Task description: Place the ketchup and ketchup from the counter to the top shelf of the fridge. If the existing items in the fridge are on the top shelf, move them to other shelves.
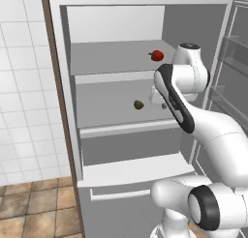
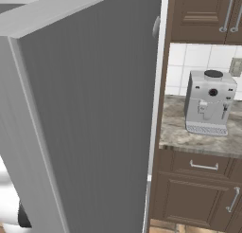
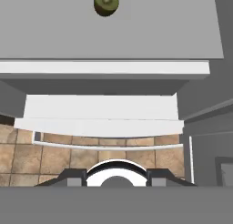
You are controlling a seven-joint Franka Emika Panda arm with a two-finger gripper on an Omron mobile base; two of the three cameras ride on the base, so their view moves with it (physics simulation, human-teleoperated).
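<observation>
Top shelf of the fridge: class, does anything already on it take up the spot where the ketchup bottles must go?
Yes. A small red fruit sits on the top shelf, toward its right rear. The olive-brown fruit lies on the shelf below, so it is not in the way.

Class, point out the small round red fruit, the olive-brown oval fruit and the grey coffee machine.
Small round red fruit (image 1: 157, 55): left base view, its middle.
Olive-brown oval fruit (image 1: 138, 105): left base view, its middle.
Grey coffee machine (image 2: 209, 103): right base view, front face.

No readable text anywhere — no labels, brands, numbers or signs. Coffee machine on counter — plain grey front, dark round knob, no lettering legible. Fridge interior walls blank.
</observation>
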